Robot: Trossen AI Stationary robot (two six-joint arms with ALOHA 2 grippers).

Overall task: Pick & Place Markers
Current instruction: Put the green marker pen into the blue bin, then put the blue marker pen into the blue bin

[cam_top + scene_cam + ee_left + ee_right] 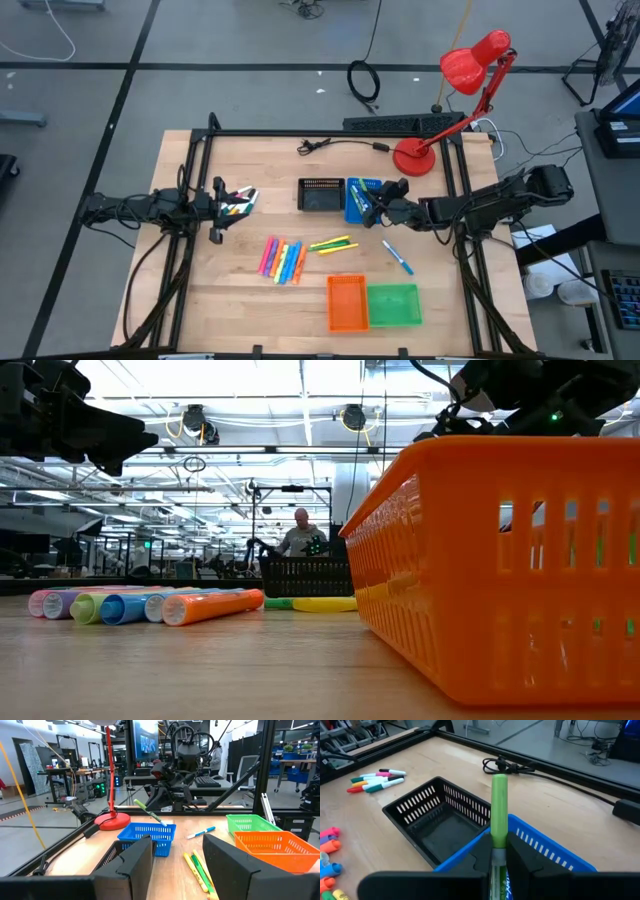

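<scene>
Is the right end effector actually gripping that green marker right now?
Touching. The right wrist view shows the right end effector with its fingers pressed on both sides of the green marker, over the blue tray.

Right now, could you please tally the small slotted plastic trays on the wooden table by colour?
Black slotted plastic tray: 1
Blue slotted plastic tray: 1
Orange slotted plastic tray: 1
Green slotted plastic tray: 1
Total: 4 trays
</scene>
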